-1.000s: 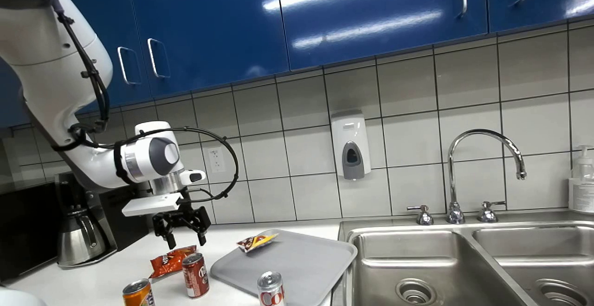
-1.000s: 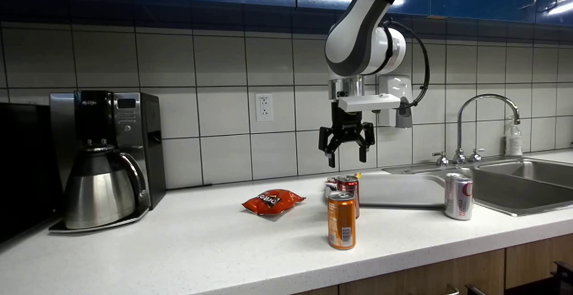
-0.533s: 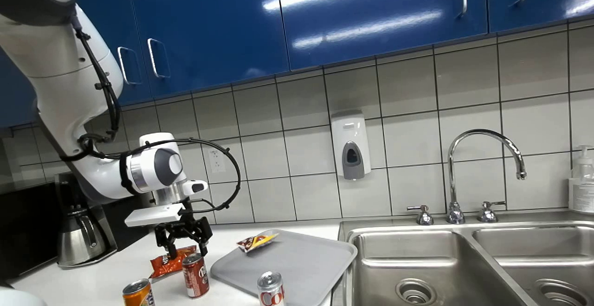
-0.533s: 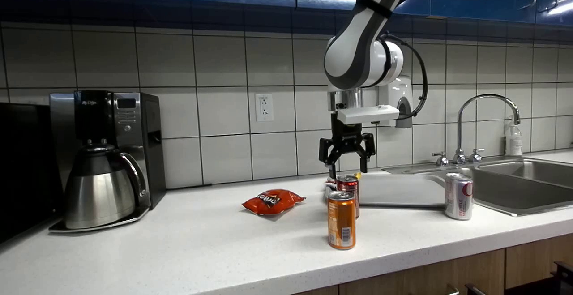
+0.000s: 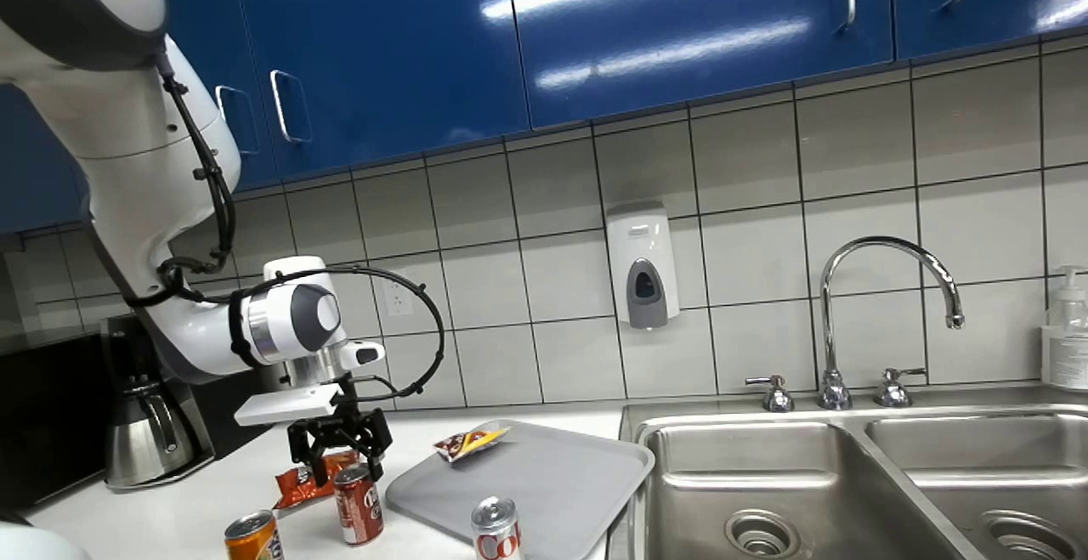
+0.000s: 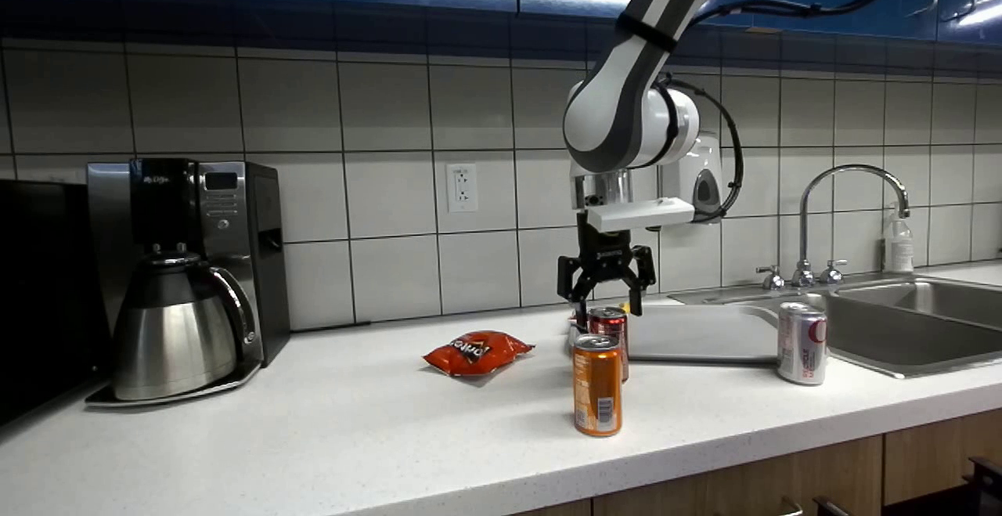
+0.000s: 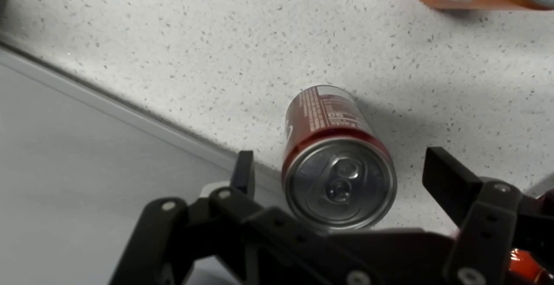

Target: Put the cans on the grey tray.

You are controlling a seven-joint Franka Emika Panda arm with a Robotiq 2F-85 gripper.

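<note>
My gripper (image 7: pixel 342 170) is open above the dark red can (image 7: pixel 333 133). In the wrist view the can's lid lies between the two fingers, with a gap on each side. The fingertips are near the lid's height in both exterior views, by the dark red can (image 5: pixel 359 509). The orange can (image 6: pixel 597 391) stands upright nearer the counter's front and partly covers the red one there. A silver-white can (image 6: pixel 802 344) with red marking is upright by the near edge of the grey tray (image 5: pixel 552 492). None of the cans is on the tray (image 7: pixel 86 146).
A small yellow-and-red packet (image 5: pixel 467 443) lies on the tray's far left part. The orange-red snack packet (image 6: pixel 477 353) is on the counter close to the red can. A coffee maker (image 6: pixel 266 265) stands at one end, and the steel sink (image 5: pixel 739 475) borders the tray.
Over the last second my gripper has come straight down, from well above the dark red can to about its lid. It has stayed open, and the cans, tray and packets have not moved.
</note>
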